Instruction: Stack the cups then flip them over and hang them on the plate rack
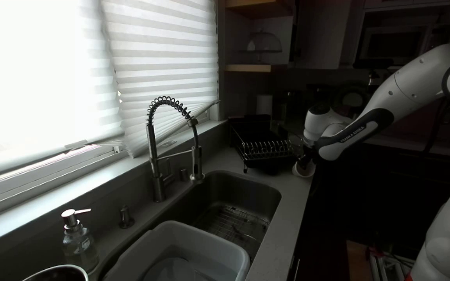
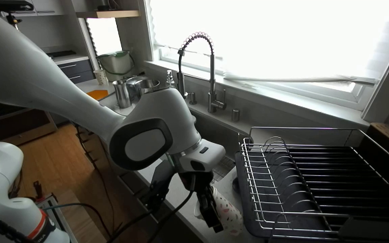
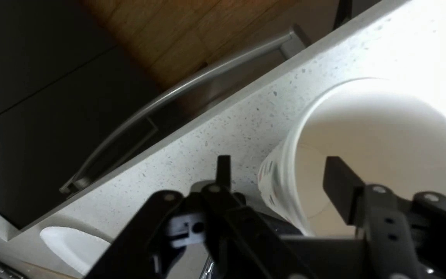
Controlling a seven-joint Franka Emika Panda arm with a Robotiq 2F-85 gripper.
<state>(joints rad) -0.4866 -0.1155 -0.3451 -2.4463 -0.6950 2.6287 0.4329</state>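
Note:
A whitish patterned cup (image 3: 381, 128) is large at the right of the wrist view, its open mouth towards the camera. Its rim looks doubled; I cannot tell how many cups are nested. My gripper (image 3: 279, 170) is open around the near rim: one finger is over the mouth, the other outside the wall. In the exterior views the gripper (image 2: 211, 209) (image 1: 307, 157) is low at the cup (image 2: 230, 216) (image 1: 304, 170), partly hiding it. The black wire plate rack (image 2: 299, 182) (image 1: 266, 150) stands on the counter beside the cup. No cup hangs on it.
The counter's front edge (image 3: 176, 135) runs close to the cup. The sink (image 1: 244, 187) with a white tub (image 1: 209, 238) and the spring faucet (image 1: 156, 156) lie nearby. Metal pitchers (image 2: 123, 94) and a similar patterned cup (image 2: 101, 77) stand at the far counter end.

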